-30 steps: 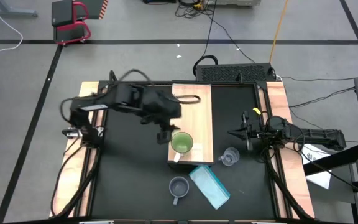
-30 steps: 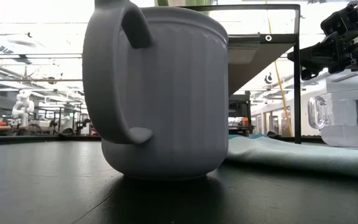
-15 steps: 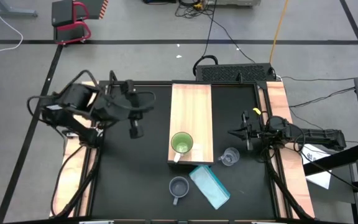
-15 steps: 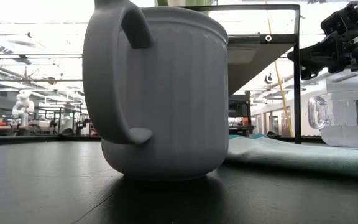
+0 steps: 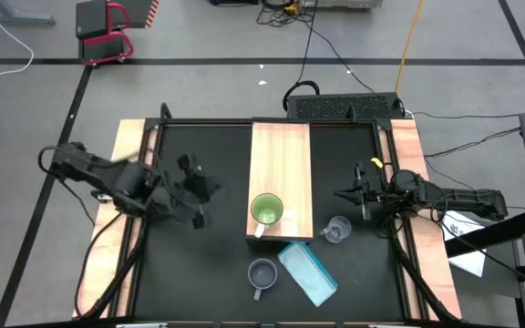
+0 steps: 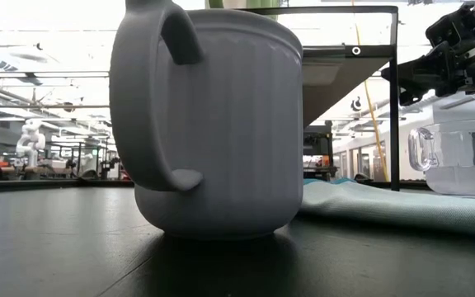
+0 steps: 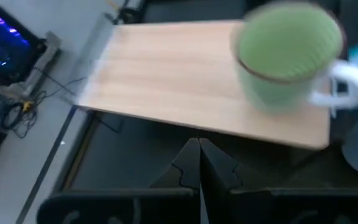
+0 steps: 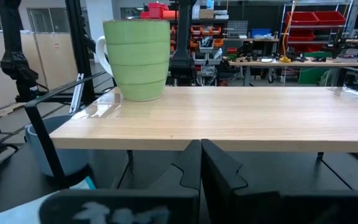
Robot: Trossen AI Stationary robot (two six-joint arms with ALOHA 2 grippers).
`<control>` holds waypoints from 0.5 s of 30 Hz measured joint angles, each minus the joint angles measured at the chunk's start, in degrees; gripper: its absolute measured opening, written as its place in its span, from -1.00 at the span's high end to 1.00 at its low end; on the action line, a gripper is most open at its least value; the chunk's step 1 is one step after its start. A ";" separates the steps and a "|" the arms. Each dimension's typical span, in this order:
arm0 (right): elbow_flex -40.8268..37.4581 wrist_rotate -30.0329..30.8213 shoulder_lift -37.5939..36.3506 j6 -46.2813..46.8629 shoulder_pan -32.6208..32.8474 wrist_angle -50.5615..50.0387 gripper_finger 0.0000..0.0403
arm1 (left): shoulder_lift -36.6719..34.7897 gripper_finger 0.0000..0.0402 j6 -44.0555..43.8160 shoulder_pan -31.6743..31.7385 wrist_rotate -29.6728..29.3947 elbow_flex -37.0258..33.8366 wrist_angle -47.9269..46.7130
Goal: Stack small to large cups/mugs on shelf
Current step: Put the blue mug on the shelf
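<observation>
The bright green mug (image 5: 265, 210) stands upright on the near end of the light-wood shelf (image 5: 281, 150); it also shows in the left wrist view (image 7: 288, 53) and the right wrist view (image 8: 137, 59). The grey-blue mug (image 5: 262, 273) stands on the black table near the front and fills the low view (image 6: 221, 124). The small clear glass cup (image 5: 335, 230) stands on the table right of the shelf. My left gripper (image 5: 203, 193) is shut and empty, left of the shelf. My right gripper (image 5: 340, 193) is shut and empty, right of the shelf, above the glass cup.
A flat light-blue object (image 5: 308, 273) lies on the table by the shelf's near right corner, next to the grey-blue mug. The far part of the shelf top (image 8: 241, 112) is bare. Wooden strips (image 5: 408, 182) run along the table's left and right edges.
My left gripper has drawn back from the green mug toward the table's left edge and now stands well clear of the shelf. The green mug has stayed upright on the shelf's near end.
</observation>
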 joint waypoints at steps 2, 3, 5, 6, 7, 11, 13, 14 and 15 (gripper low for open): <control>0.00 0.01 0.00 -0.01 -0.01 0.01 1.00 | -0.08 0.99 0.09 -1.66 0.09 -4.76 4.79; -0.02 0.01 0.00 -0.02 -0.01 0.01 1.00 | -0.10 0.99 0.45 -2.28 -0.09 -6.78 7.51; 0.00 0.01 0.00 -0.13 -0.02 0.03 1.00 | -0.26 0.99 0.67 -3.76 -1.99 -10.04 12.42; 0.00 0.01 0.00 -0.30 0.00 0.05 1.00 | -0.45 0.99 0.42 -4.55 -3.18 -11.49 14.10; -0.01 0.01 0.00 -0.48 0.00 0.10 1.00 | -0.58 0.99 0.18 -5.30 -4.52 -12.73 15.62; 0.00 0.01 0.00 -0.48 0.00 1.66 1.00 | -2.46 0.99 0.41 -8.49 -8.83 -17.25 19.92; 0.00 0.01 0.00 -0.47 -0.01 2.54 1.00 | -4.38 0.99 -0.37 -10.09 -10.92 -19.47 22.11; -0.01 0.01 0.00 -0.46 0.00 2.85 1.00 | -5.47 0.99 -0.36 -10.91 -11.30 -20.80 23.66; -0.01 0.01 0.00 -0.47 0.00 3.01 1.00 | -6.52 0.99 -0.20 -11.73 -11.80 -22.31 24.73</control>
